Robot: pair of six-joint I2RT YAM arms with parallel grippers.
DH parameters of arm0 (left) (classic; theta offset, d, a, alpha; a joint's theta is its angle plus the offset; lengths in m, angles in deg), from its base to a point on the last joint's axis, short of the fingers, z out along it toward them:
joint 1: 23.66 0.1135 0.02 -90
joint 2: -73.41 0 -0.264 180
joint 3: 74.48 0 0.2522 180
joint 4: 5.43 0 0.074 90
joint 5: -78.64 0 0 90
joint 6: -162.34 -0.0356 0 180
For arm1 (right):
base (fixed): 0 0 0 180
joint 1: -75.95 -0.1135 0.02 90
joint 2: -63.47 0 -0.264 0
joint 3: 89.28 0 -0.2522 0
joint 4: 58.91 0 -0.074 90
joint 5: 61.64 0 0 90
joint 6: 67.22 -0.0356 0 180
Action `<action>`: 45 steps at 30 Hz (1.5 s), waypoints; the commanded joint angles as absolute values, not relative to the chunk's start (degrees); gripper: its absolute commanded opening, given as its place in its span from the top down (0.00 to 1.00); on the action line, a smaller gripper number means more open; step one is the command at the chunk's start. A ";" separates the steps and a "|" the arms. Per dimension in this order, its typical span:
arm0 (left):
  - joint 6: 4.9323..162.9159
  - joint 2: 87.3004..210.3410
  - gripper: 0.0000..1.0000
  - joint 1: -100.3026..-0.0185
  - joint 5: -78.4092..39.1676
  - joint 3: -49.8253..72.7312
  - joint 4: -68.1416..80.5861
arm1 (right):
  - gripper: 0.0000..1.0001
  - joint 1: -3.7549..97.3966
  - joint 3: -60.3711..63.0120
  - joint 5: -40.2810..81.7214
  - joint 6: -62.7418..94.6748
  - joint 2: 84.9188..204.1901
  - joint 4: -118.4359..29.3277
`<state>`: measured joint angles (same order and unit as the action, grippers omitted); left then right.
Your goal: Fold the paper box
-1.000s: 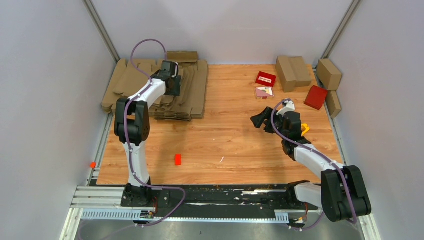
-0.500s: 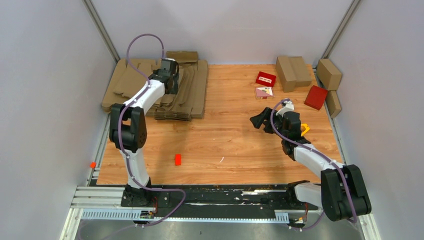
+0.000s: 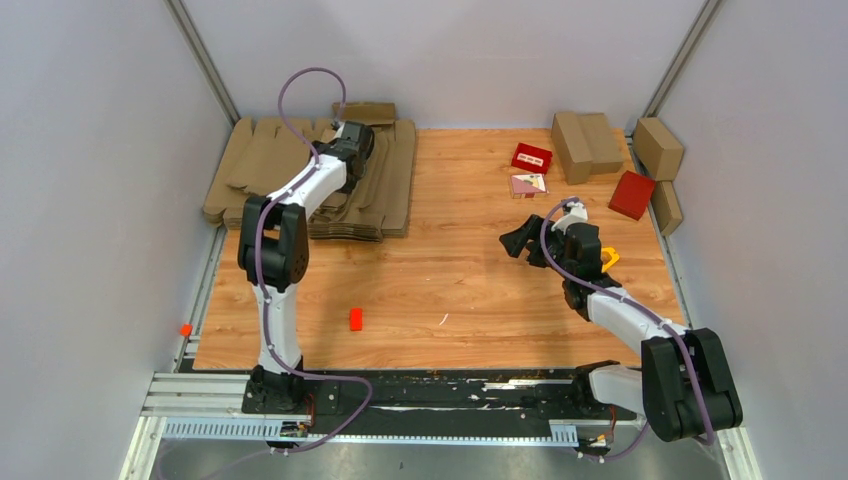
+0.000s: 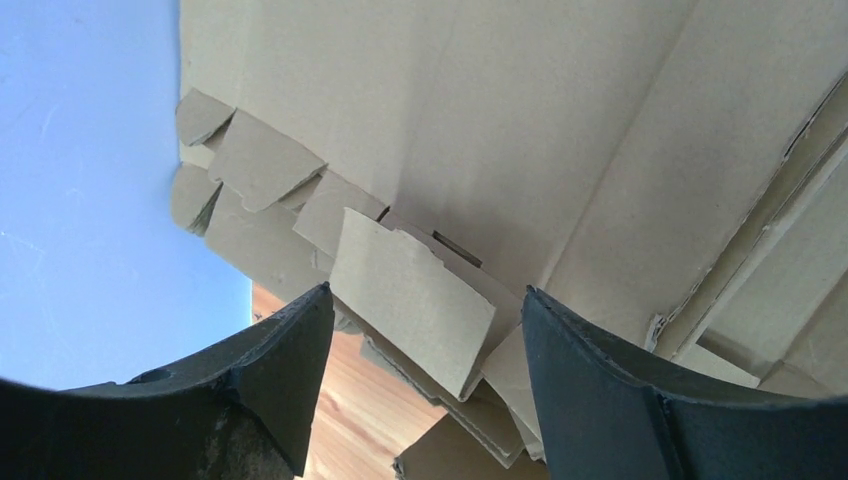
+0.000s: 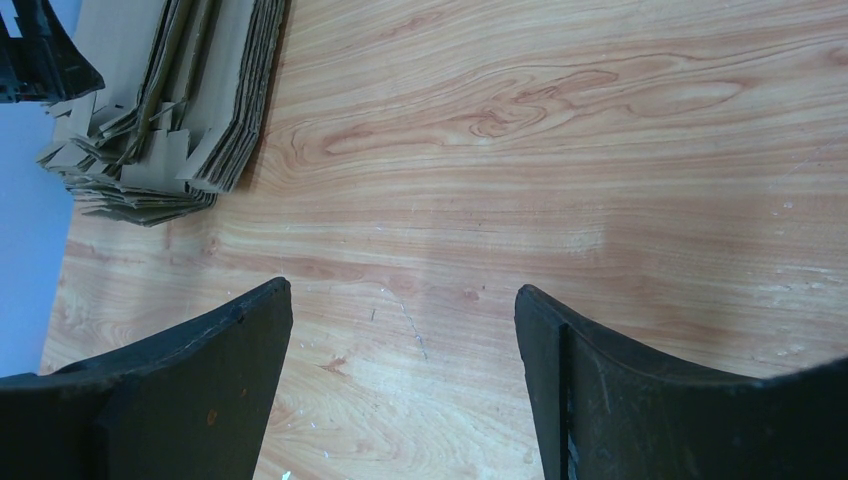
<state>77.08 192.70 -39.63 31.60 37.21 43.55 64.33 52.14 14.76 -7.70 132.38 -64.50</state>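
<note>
- Pale grey walls close in a wood-grain tabletop (image 3: 450, 280). A stack of flat cardboard sheets (image 3: 270, 170) fills its far left corner.
- The paper box (image 4: 520, 120) to be folded is, as I judge it, the top cut-out of that stack — flat, and not yet lifted.
- The left gripper (image 3: 357, 141) hangs over the near part of the stack. In the wrist view its fingers (image 4: 285, 370) stand apart with one small flap (image 4: 410, 300) in the gap, not pinched.
- The right gripper (image 3: 515, 243) hovers above bare wood right of the middle, its fingers (image 5: 200, 370) apart and holding nothing.
- The step in hand looks like picking off a single sheet. To do it well, the left fingers should close on that one flap only. Several other flaps overlap just beneath it, so a deep bite would probably take two or three sheets.
- Thin card bends, and a pull straight up by a flap may crease or tear it. Drawing the sheet low and slowly toward the open wood in the middle seems safer.
- The right arm is well apart from the stack, so it should be ready to pin the sheet once it lies flat.
- Folded cartons (image 3: 585, 140) and red boxes (image 3: 531, 157) sit at the far right, away from that working area.
</note>
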 commanded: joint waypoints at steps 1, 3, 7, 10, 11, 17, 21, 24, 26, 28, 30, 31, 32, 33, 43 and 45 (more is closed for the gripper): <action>76.41 194.74 0.25 -39.83 32.88 41.35 47.10 | 0.19 63.91 49.86 14.54 -6.77 130.96 -64.91; 76.56 195.78 0.28 -39.83 35.20 42.50 48.87 | 0.19 63.91 49.82 14.81 -6.60 130.52 -64.67; 76.57 195.56 0.38 -39.83 37.50 42.04 49.49 | 0.19 63.91 50.01 14.95 -6.53 129.77 -64.49; 76.52 195.65 0.39 -39.83 37.04 41.56 50.07 | 0.19 63.91 50.01 15.00 -6.49 129.50 -64.48; 76.62 196.07 0.38 -39.83 37.42 41.99 50.78 | 0.19 63.91 50.13 15.00 -6.48 129.42 -64.48; 76.93 197.94 0.33 -39.83 35.41 43.49 51.96 | 0.19 63.90 50.15 15.15 -6.38 129.21 -64.38; 76.86 199.16 0.39 -39.83 34.61 44.55 52.87 | 0.19 63.91 50.20 15.34 -6.32 129.01 -64.38; 77.00 197.94 0.64 -39.83 35.21 43.65 52.12 | 0.19 63.90 50.20 15.23 -6.31 129.03 -64.35; 77.13 196.18 0.88 -39.83 36.43 41.82 50.48 | 0.19 63.91 50.12 15.18 -6.37 129.04 -64.40; 77.40 193.76 1.00 -39.83 37.94 39.76 48.08 | 0.19 63.91 50.20 15.06 -6.43 128.97 -64.46; 77.54 191.37 1.00 -40.16 38.99 37.67 45.85 | 0.19 63.86 50.17 15.09 -6.41 128.87 -64.48; 77.49 190.02 1.00 -40.55 39.75 36.59 44.48 | 0.19 63.90 50.21 15.09 -6.39 128.78 -64.42; 77.26 188.46 1.00 -41.13 40.58 35.53 43.19 | 0.19 63.91 50.16 15.17 -6.38 128.69 -64.40; 76.94 186.89 1.00 -42.28 41.37 34.38 41.56 | 0.19 63.91 50.18 15.18 -6.32 128.61 -64.35; 78.63 170.89 1.00 -50.14 42.73 27.67 35.32 | 0.19 63.90 49.90 15.18 -6.02 128.05 -63.78; 80.26 167.97 1.00 -51.49 37.81 26.68 35.56 | 0.19 63.82 49.91 15.04 -6.13 128.07 -63.93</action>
<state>76.60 174.62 -50.36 42.49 27.82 37.87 64.33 52.14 14.80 -7.04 129.58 -62.93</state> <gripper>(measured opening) 0.007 0.812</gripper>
